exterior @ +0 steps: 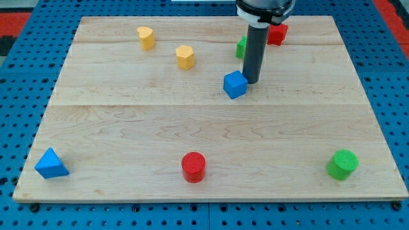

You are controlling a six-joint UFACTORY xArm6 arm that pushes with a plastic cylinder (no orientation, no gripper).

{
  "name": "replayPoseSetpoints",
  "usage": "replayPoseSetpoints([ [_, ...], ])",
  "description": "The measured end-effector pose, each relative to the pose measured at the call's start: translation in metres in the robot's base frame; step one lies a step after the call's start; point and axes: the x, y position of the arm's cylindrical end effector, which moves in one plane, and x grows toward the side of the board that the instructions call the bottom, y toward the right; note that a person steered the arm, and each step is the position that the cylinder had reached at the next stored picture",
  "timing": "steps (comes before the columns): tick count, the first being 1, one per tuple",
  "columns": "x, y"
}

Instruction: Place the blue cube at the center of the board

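The blue cube (pixel 234 84) sits on the wooden board (pixel 128 128), a little above and to the right of the board's middle. My dark rod comes down from the view's top, and my tip (pixel 250 82) rests right beside the cube's right side, touching or nearly touching it.
A green block (pixel 241 46) is partly hidden behind the rod, with a red block (pixel 277 34) to its right. Two yellow blocks (pixel 146 37) (pixel 185 56) lie at the upper left. A blue triangular block (pixel 50 164), a red cylinder (pixel 193 167) and a green cylinder (pixel 342 164) lie along the bottom.
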Motion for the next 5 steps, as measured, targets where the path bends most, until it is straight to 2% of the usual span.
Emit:
replayPoseSetpoints([
  [3, 0.0, -0.011],
  [4, 0.032, 0.024],
  [5, 0.091, 0.018],
])
